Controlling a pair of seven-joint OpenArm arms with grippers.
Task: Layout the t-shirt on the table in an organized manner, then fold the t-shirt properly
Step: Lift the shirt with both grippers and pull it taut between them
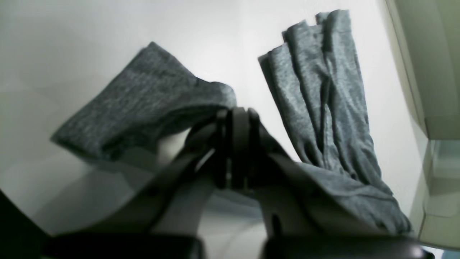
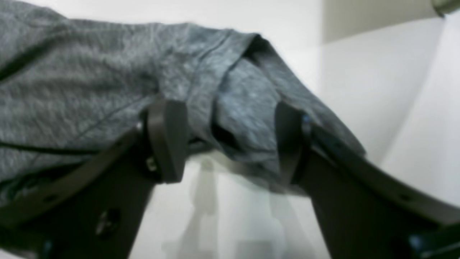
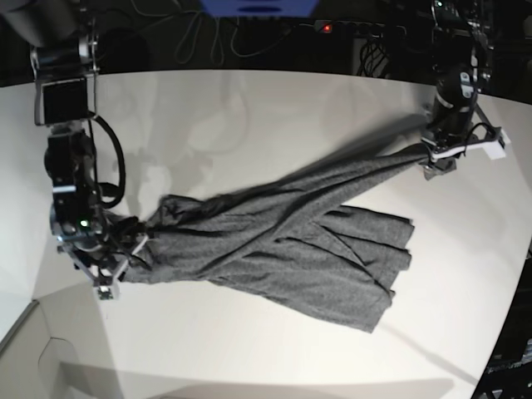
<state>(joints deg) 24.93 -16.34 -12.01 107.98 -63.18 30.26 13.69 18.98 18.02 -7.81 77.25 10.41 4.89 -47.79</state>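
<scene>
The dark grey t-shirt point(image 3: 283, 249) lies stretched diagonally across the white table point(image 3: 249, 116), bunched and twisted, with one flap spread at the lower right. My left gripper point(image 3: 432, 158) is at the shirt's far right end and shut on the cloth. In the left wrist view its fingers point(image 1: 237, 118) are pressed together, with the t-shirt point(image 1: 323, 108) hanging on both sides. My right gripper point(image 3: 125, 253) is at the shirt's left end. In the right wrist view, this gripper point(image 2: 230, 144) has its jaws wide apart with a bunch of t-shirt point(image 2: 90, 82) between them.
Cables and a power strip point(image 3: 332, 25) lie beyond the table's far edge. A blue object point(image 3: 258, 7) sits at the top. The table's curved edge point(image 3: 507, 332) runs down the right, and a corner edge point(image 3: 25, 332) shows at lower left.
</scene>
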